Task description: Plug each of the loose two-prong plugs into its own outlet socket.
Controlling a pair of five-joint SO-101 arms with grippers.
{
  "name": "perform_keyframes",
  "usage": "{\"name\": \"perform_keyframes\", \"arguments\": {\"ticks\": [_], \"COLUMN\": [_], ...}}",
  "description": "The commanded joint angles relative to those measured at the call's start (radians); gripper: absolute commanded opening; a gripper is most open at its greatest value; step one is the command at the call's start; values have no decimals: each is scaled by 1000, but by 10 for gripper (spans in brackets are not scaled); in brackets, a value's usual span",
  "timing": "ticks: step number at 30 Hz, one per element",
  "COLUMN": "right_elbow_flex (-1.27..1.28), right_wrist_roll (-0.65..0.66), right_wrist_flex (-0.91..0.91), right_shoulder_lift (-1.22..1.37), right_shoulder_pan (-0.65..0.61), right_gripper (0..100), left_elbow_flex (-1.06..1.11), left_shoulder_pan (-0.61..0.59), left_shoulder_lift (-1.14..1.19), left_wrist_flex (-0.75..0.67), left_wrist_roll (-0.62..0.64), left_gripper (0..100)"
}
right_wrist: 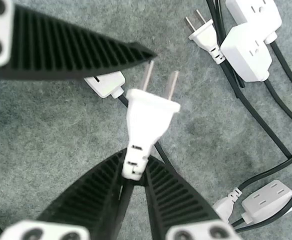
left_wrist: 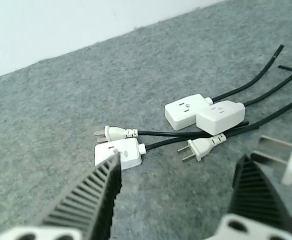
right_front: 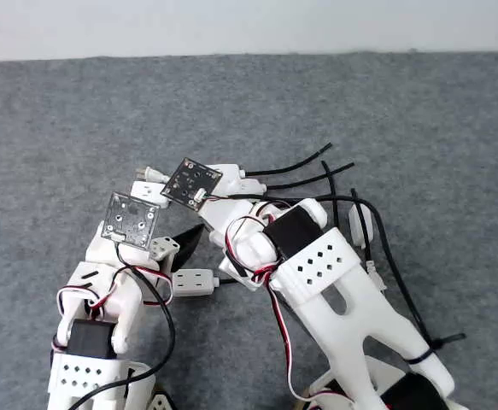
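**White two-prong plug pinched by the right end effector, prongs aimed close to an outlet socket**

The white plastic two-prong plug (right_wrist: 148, 112) is pinched at its cord end by the right end effector (right_wrist: 135, 162). Its long axis is in line with the fingers, and its metal prongs are pointed away from the wrist. The nearest small white rectangular outlet socket (right_wrist: 105, 82) is seen flat on the grey felt-covered counter (right_front: 402, 111), just beyond the prongs and slightly off their line. It is partly hidden by a finger of the left end effector (left_wrist: 181, 160), which is held spread with nothing between its fingers and is the nearer to that socket. It is judged that the prongs must be swung onto the socket's face, whose slots can be made out.
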Motion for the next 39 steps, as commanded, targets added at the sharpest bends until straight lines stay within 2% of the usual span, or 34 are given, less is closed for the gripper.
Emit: {"name": "perform_keyframes", "arguments": {"ticks": [1,21,29,39], "right_elbow_flex": [-11,-14,-28,-17], "right_wrist_roll": [-6,23,49,43], "right_wrist_flex": [7,8,-1,-44], "right_shoulder_lift": [-33,18,104,110], "right_shoulder_pan": [2,4,4,8], "right_gripper": [8,8,8,8], "left_elbow_flex": [-8,-8,-7,-39], "left_shoulder_pan": [-5,-15,-74,-23], "left_shoulder_lift": [5,-2,2,-2], "left_wrist_flex": [-28,-29,-63,8], "left_wrist_roll": [9,14,37,25], "left_gripper": [350,350,350,350]}}
